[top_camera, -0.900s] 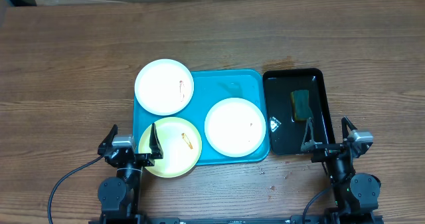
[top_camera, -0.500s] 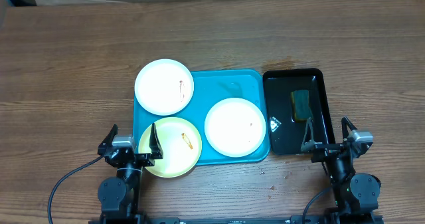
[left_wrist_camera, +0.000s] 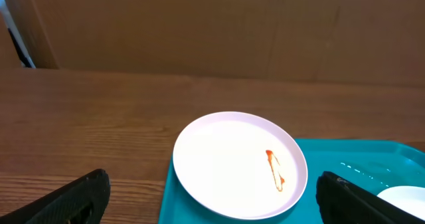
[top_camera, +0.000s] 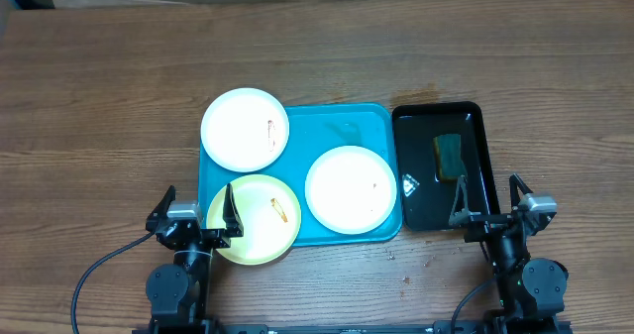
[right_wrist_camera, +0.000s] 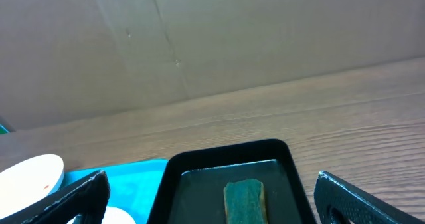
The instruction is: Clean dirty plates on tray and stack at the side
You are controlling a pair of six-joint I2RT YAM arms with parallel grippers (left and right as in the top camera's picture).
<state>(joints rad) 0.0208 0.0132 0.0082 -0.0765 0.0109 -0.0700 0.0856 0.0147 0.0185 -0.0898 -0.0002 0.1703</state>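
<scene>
At the near edge of the table (top_camera: 99,96), left gripper (top_camera: 196,211) and right gripper (top_camera: 487,203) sit jaws apart, cleaning not yet begun; dirty plates (top_camera: 350,187) lie on the tray (top_camera: 347,126), so the next move likely requires grasping the sponge (top_camera: 449,154).

My overhead view looks straight down on the whole worktop (top_camera: 109,66) from well above. Both wrist views sit low and close, facing the far wall: left over a white plate (left_wrist_camera: 226,164), right over the black tray (right_wrist_camera: 229,151). Both catch the blue tray (left_wrist_camera: 372,161).

Lab test rig: wood table (top_camera: 99,76), cardboard bkgd (left_wrist_camera: 199,24)
</scene>
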